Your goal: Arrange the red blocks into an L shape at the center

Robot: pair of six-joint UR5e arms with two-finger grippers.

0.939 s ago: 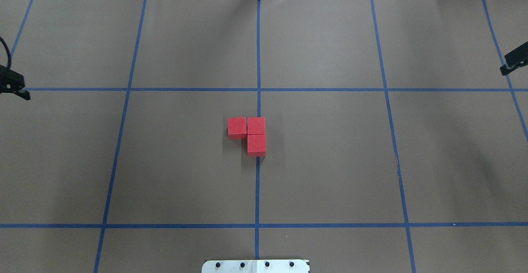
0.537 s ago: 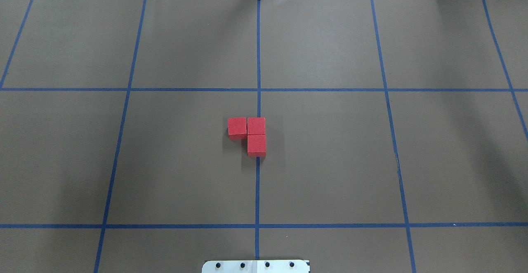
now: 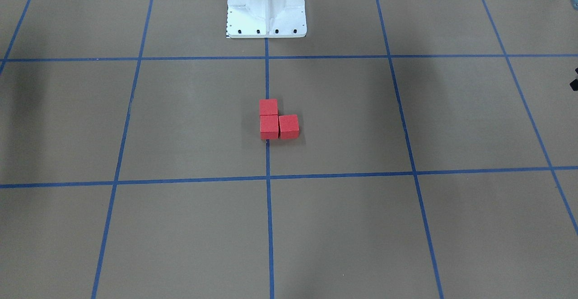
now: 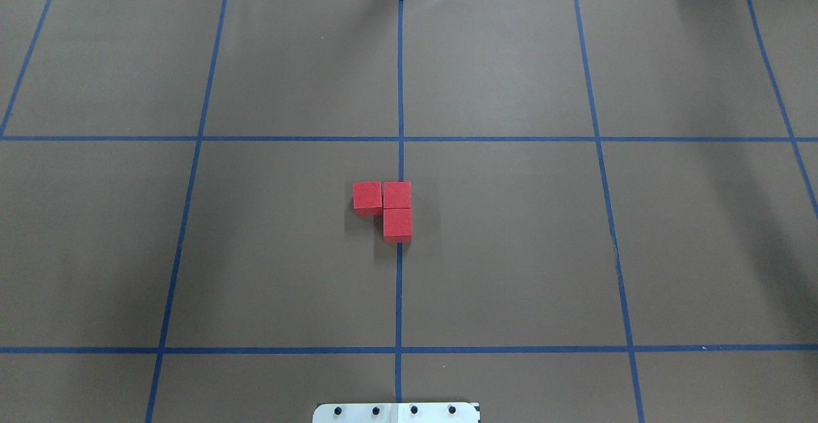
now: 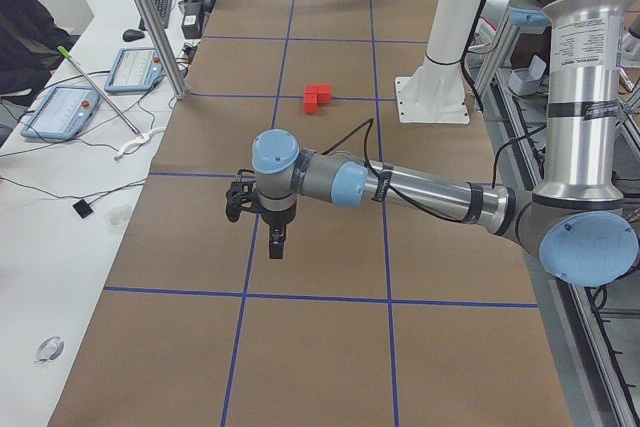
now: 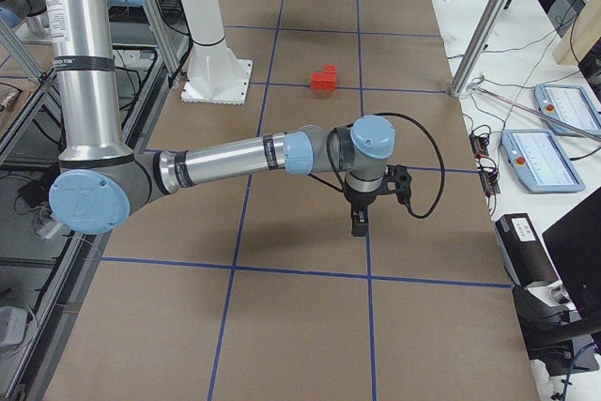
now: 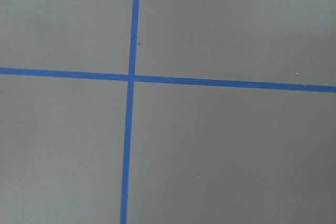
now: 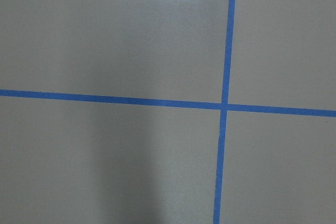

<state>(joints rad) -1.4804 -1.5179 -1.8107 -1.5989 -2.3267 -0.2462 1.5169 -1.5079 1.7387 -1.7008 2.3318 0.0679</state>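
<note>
Three red blocks (image 4: 397, 195) lie touching in an L on the brown floor at the center, on and just left of the middle blue tape line (image 4: 400, 161). They also show in the front-facing view (image 3: 269, 126), the exterior left view (image 5: 317, 98) and the exterior right view (image 6: 324, 79). My left gripper (image 5: 276, 247) hangs over the floor far out on my left, well away from the blocks. My right gripper (image 6: 359, 225) hangs far out on my right. I cannot tell whether either is open or shut. Both wrist views show only floor and tape.
The white robot base (image 3: 266, 5) stands at the near middle edge (image 4: 396, 412). A metal frame post (image 5: 150, 22) (image 6: 488, 30) and a bench with control tablets (image 5: 60, 112) (image 6: 545, 152) stand along the table's far side.
Both grippers, seen at the left and right edges of the overhead view 0.9 s ago, have moved outward out of that view. The blocks have not moved.
</note>
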